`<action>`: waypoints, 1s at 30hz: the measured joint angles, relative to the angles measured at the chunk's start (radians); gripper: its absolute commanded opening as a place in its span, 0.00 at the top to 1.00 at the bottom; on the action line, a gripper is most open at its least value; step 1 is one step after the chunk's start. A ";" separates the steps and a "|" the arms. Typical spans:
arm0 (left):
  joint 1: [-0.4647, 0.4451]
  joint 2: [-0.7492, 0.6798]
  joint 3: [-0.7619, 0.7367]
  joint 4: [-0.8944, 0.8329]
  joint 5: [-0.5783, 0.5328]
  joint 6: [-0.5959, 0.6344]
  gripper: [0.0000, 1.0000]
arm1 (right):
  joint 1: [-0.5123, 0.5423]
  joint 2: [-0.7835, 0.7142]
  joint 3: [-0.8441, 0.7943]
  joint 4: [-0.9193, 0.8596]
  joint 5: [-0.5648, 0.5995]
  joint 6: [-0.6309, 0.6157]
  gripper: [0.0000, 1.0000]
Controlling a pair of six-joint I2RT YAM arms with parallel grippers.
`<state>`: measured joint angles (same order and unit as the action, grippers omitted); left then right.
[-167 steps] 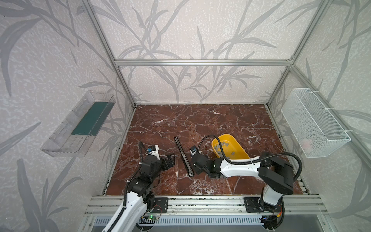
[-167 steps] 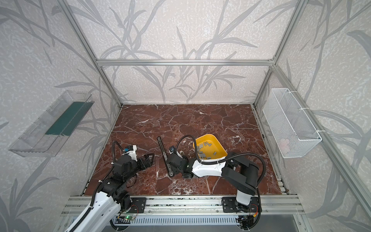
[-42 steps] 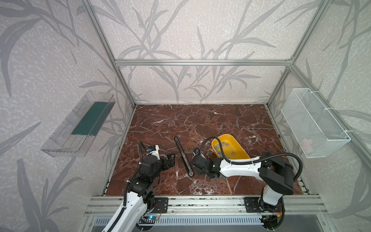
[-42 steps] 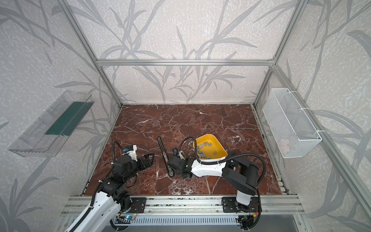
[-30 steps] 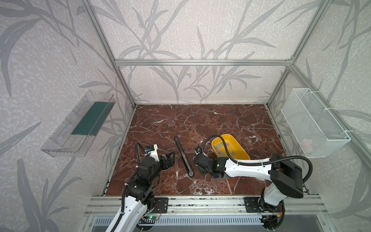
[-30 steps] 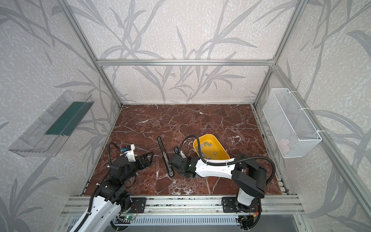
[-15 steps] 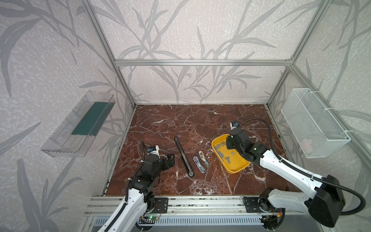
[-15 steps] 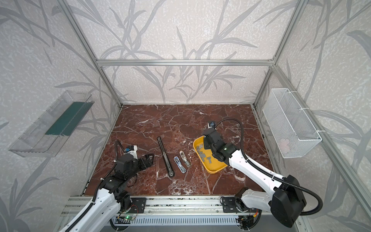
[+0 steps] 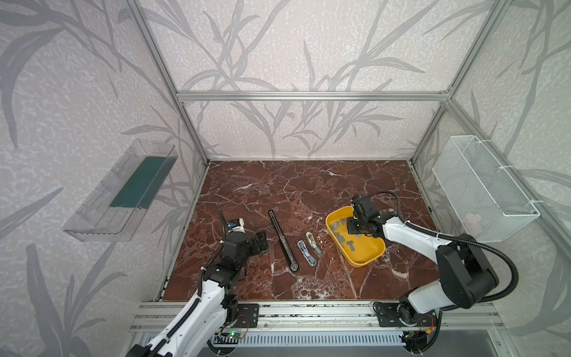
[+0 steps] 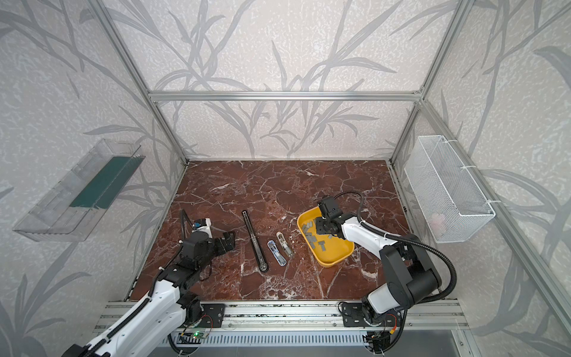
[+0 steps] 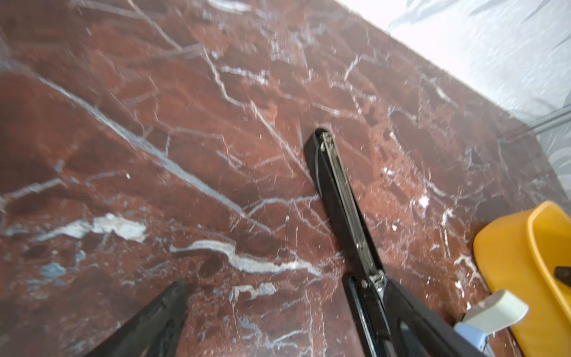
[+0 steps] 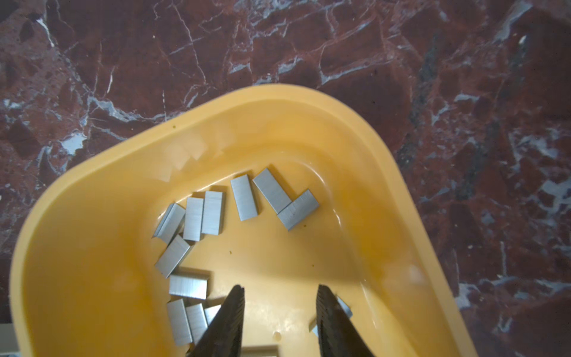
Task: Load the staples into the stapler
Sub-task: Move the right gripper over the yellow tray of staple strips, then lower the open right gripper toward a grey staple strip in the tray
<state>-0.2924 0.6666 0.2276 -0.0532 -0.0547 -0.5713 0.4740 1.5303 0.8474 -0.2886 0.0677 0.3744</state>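
the right pincer (image 12: 279,292) hangs inside the yellow tray (image 12: 278,89), its fingers partly spread with nothing between them; mostly bare tray floor shows in the gap. the staples (image 12: 244,197) lie loose on the tray floor as short grey strips. most sit in a curve ahead of the fingers and off to one side, and one strip lies partly hidden behind a finger.

in both top views the tray sits on the right part of the red marble worktop (image 9: 293,191), with the right pincer over its far end. just left of the tray lie a cream small stapler (image 9: 314,244) and a pale blue small stapler (image 9: 306,253), side by side. further left a long black stapler (image 9: 282,241) lies stretched out flat, its metal channel facing up.

the left pincer (image 9: 261,242) is spread wide and empty, low over the worktop just left of the black stapler — in the left wrist view one finger overlaps the stapler's near end, and i cannot tell whether they touch.
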 measured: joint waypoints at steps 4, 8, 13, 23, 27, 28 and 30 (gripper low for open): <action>0.000 -0.069 -0.001 -0.007 -0.035 -0.006 0.01 | 0.000 0.080 0.080 0.000 -0.024 -0.022 0.66; 0.000 -0.111 -0.003 -0.031 -0.050 -0.007 0.01 | 0.001 0.169 0.178 0.000 -0.036 -0.051 0.68; 0.000 -0.124 -0.009 -0.051 -0.061 -0.008 0.01 | 0.001 0.220 0.220 -0.008 -0.035 -0.075 0.74; 0.000 -0.076 -0.009 -0.051 -0.060 -0.008 0.01 | 0.002 0.276 0.252 -0.025 -0.011 -0.092 0.77; 0.000 -0.053 -0.009 -0.051 -0.055 -0.008 0.01 | 0.003 0.280 0.254 -0.036 0.003 -0.092 0.77; 0.000 -0.051 -0.009 -0.051 -0.055 -0.008 0.01 | 0.003 0.283 0.256 -0.038 0.003 -0.091 0.77; 0.000 -0.051 -0.009 -0.051 -0.052 -0.008 0.01 | 0.003 0.291 0.261 -0.039 0.002 -0.091 0.77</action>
<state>-0.2924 0.6151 0.2188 -0.1043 -0.1070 -0.5793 0.4767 1.8214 1.1080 -0.3279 0.0700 0.2832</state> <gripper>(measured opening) 0.994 0.226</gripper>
